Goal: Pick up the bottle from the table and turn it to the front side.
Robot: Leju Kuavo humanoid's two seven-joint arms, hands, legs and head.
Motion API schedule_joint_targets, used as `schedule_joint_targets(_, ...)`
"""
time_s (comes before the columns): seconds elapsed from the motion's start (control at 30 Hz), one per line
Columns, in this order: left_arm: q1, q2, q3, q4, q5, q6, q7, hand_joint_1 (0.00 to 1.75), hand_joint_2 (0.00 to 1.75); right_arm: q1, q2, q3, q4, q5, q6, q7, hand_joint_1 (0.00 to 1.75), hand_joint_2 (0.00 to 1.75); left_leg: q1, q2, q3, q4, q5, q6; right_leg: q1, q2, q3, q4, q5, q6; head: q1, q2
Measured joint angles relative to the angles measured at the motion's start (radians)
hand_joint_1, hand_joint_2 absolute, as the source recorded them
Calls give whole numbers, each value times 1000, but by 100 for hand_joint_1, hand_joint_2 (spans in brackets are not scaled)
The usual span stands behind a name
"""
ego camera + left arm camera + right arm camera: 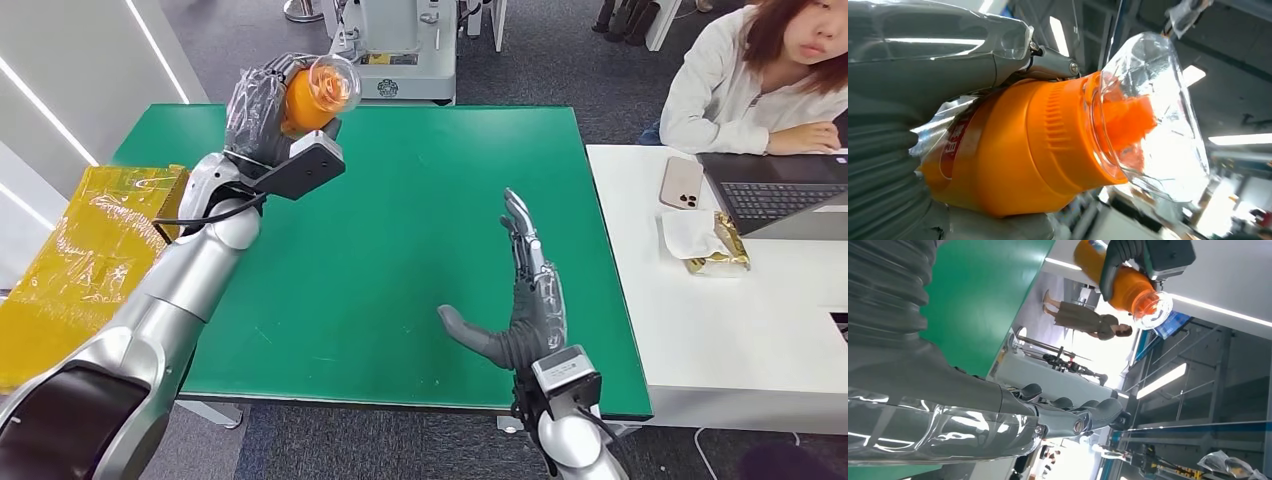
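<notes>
An orange bottle (305,98) with a clear cap (335,84) is lifted off the green table (400,180), gripped by my left hand (262,105) above the table's far left corner. In the left wrist view the bottle (1023,150) lies across the palm, its clear cap (1158,110) pointing away from the wrist and a red label partly hidden. The right wrist view catches the bottle (1128,282) with my left hand's fingers (1118,255) wrapped around it. My right hand (520,300) is open, held edge-up over the table's near right part, fingers (1073,415) straight.
A yellow plastic-wrapped bin (90,250) stands on the table's left part. A white desk (740,330) on the right holds a phone (682,182), a laptop (780,200) and a tissue pack (715,245); a person (760,80) sits there. A white machine base (400,50) stands beyond the table.
</notes>
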Motion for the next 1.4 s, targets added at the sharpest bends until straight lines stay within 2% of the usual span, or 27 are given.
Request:
schedule_joint_targets(0.2,-22,36,-53,63,-268,152,125,175,175,-8,-14,0,4,-20,-3,-8,0,175,0,0,0,0,0,0,0,0,0,0,0,0,0,0)
schedule_joint_targets(0.47,-25,67,-111,129,-434,215,230,175,175,-20,-28,-3,7,-31,-20,-12,0,175,0,0,0,0,0,0,0,0,0,0,0,0,0,0)
schedule_joint_targets(0.9,-27,103,-145,177,-579,224,334,175,175,-6,-52,-14,8,-40,-27,-32,0,175,0,0,0,0,0,0,0,0,0,0,0,0,0,0)
schedule_joint_targets(1.4,-28,124,-145,190,-603,223,351,175,175,3,-66,-28,9,-49,-28,-35,0,175,0,0,0,0,0,0,0,0,0,0,0,0,0,0)
